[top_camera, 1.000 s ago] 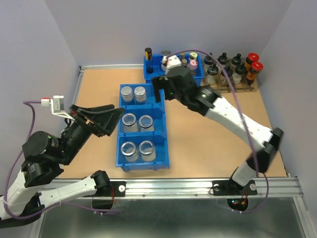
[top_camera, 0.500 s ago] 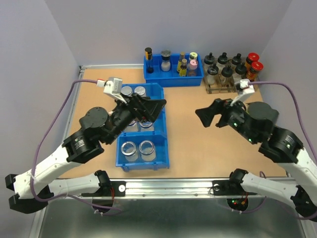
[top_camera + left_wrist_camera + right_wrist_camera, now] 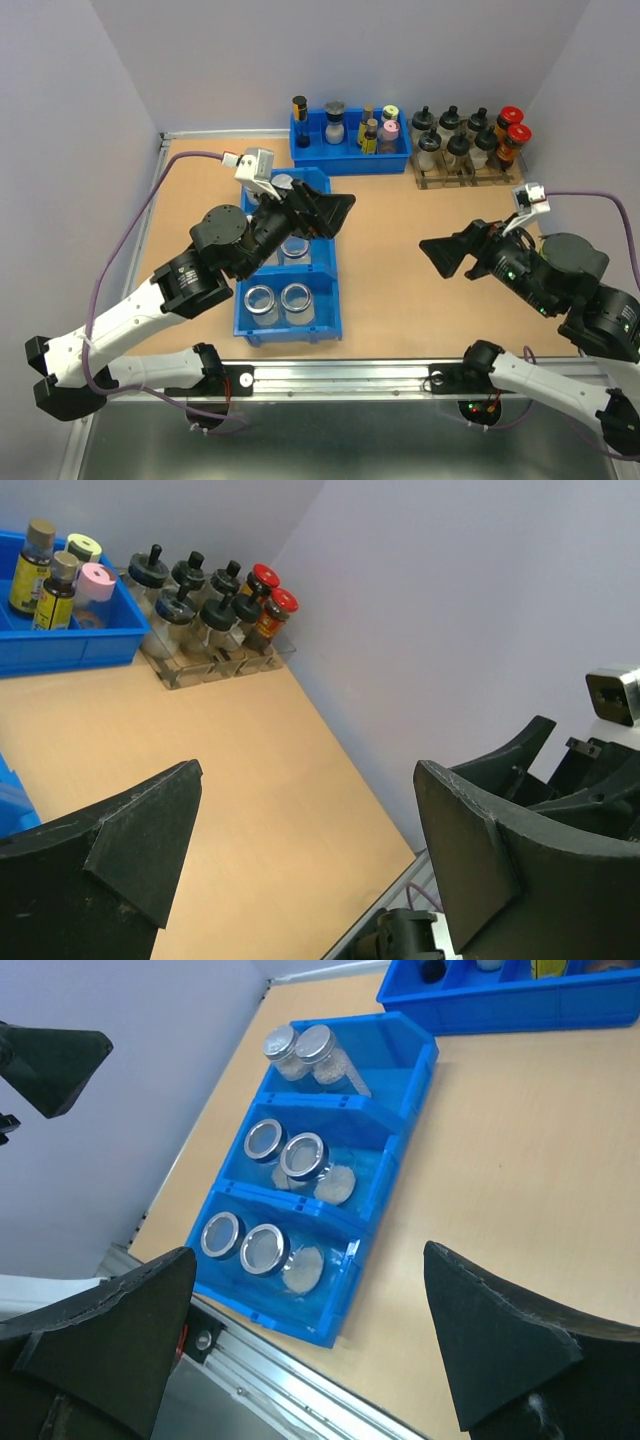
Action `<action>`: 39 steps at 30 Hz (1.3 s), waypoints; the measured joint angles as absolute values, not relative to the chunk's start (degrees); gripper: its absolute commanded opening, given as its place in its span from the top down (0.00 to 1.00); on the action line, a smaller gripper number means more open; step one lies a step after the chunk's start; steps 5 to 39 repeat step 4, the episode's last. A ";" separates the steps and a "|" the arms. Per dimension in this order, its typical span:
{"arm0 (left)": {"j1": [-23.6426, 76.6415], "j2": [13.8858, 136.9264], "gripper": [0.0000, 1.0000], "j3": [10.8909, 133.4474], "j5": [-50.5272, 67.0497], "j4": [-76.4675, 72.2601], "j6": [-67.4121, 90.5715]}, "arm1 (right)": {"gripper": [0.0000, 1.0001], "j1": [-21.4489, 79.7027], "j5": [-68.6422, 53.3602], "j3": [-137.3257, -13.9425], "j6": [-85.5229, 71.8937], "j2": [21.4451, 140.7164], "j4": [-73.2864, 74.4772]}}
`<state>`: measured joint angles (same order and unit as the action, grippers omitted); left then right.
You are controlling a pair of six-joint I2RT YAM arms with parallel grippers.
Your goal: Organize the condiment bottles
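**A:** Where are the condiment bottles [image 3: 303, 1155]?

**B:** All six sit in the blue divided bin [image 3: 400, 1140], two to a compartment. The far pair carries pale lids. The other four have silver-rimmed lids.

**A:** Is anything gripping them?

**B:** No. The left gripper [image 3: 338, 215] hangs above the far right corner of the bin, its fingers spread wide with nothing between them. The right gripper [image 3: 436, 258] hovers over the table [image 3: 400, 310], well to the right of the bin. Its fingers are just as wide apart and hold nothing.

**A:** What gets in the way?

**B:** From above, the left arm [image 3: 225, 240] covers most of the far and middle compartments. Only the right wrist view shows all six bottles.

**A:** And what's around them?

**B:** A blue tray [image 3: 350, 165] of small spice bottles [image 3: 378, 130] stands along the back edge. Just beside it on the right is a rack [image 3: 200, 670] of black-capped and red-capped bottles. Only the rack is well apart from the bin, but both are well apart from either gripper.
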<state>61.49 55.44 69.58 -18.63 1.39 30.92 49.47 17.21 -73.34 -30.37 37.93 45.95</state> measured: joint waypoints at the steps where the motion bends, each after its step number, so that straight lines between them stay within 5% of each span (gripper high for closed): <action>1: 61.49 55.44 0.01 69.58 -18.63 1.28 30.92 | 0.00 49.47 17.08 -73.34 -30.48 37.85 46.22; 39: 61.49 55.46 0.01 69.58 -18.61 0.95 30.92 | 0.00 49.47 16.95 -73.43 -30.92 37.87 47.18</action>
